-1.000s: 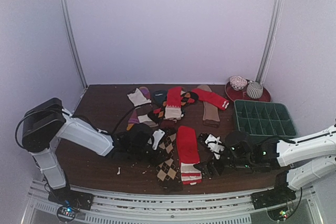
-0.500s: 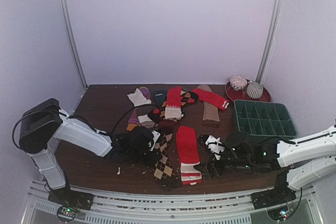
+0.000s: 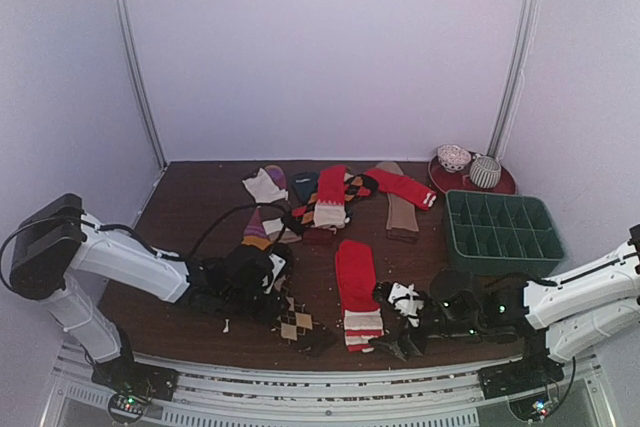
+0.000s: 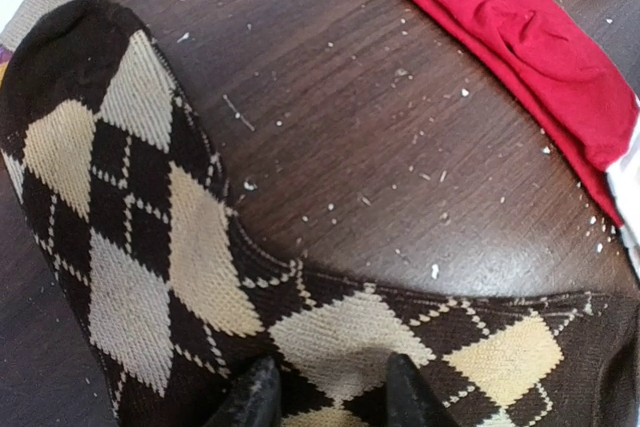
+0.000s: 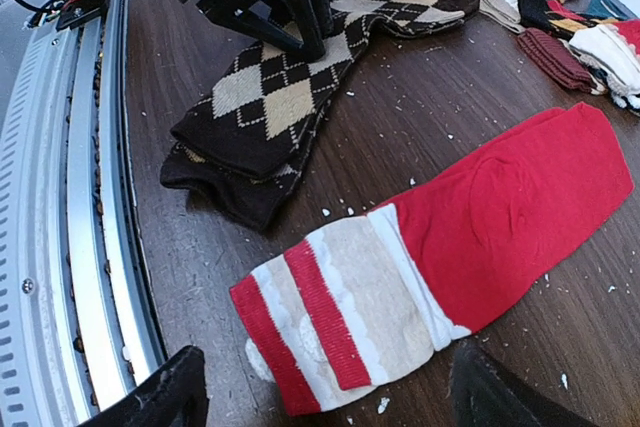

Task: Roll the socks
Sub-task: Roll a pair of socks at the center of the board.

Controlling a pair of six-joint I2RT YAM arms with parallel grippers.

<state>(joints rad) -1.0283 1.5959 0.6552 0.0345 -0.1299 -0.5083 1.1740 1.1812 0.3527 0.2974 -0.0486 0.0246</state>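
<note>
Although the top view leaves its fingers indistinct, the left gripper sits on the doubled-over brown argyle sock near the table's front edge, beside the flat red sock. From the left wrist, black fingertips stand slightly parted on knit tan diamonds, with the cloth flat between them. From the right wrist, the right gripper's blurred fingers spread wide, flanking the striped cuff.
</note>
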